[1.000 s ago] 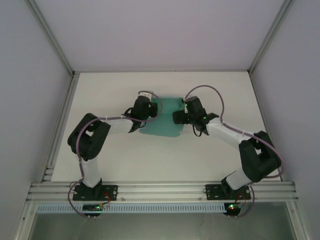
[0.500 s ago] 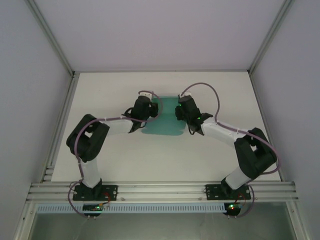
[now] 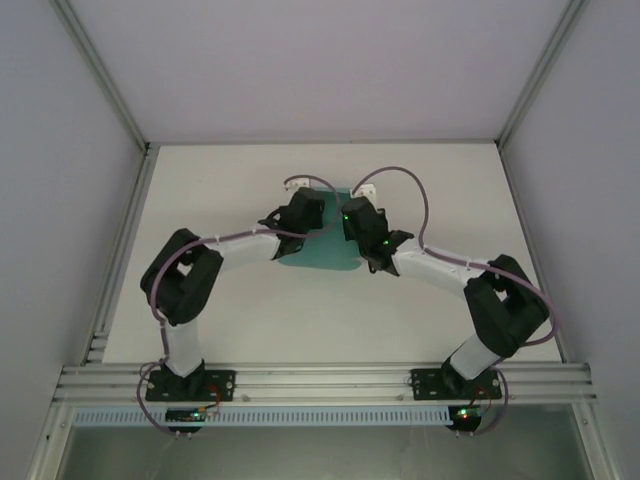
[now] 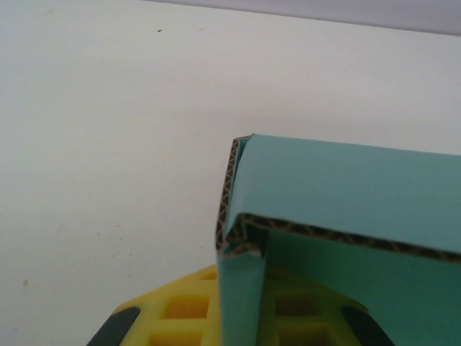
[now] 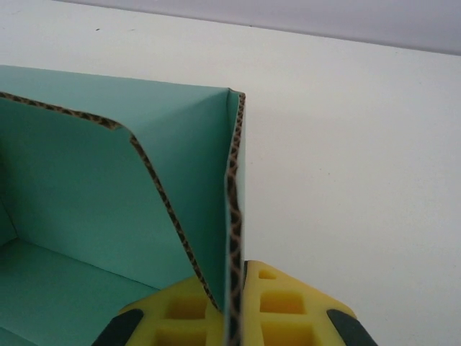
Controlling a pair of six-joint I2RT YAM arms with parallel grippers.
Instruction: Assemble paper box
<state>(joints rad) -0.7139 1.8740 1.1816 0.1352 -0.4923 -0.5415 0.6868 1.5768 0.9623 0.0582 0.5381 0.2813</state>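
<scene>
The paper box (image 3: pixel 320 250) is teal-green corrugated card, partly folded, lying mid-table between both arms. In the left wrist view a folded corner of the box (image 4: pixel 317 216) stands up between the yellow pads (image 4: pixel 176 310), and my left gripper (image 4: pixel 241 317) is shut on its wall. In the right wrist view an upright wall of the box (image 5: pixel 216 180) runs down between the yellow pads (image 5: pixel 288 313); my right gripper (image 5: pixel 234 317) is shut on it. From above, the left gripper (image 3: pixel 303 212) and right gripper (image 3: pixel 355 218) sit close together over the box's far part.
The white table (image 3: pixel 200 190) is bounded by metal frame rails (image 3: pixel 125 240) at left, right and back, with grey walls beyond. Both arm bases (image 3: pixel 185 385) stand on the near rail.
Both grippers have moved slightly farther back, and the card between them has folded up, so less of the flat teal sheet shows.
</scene>
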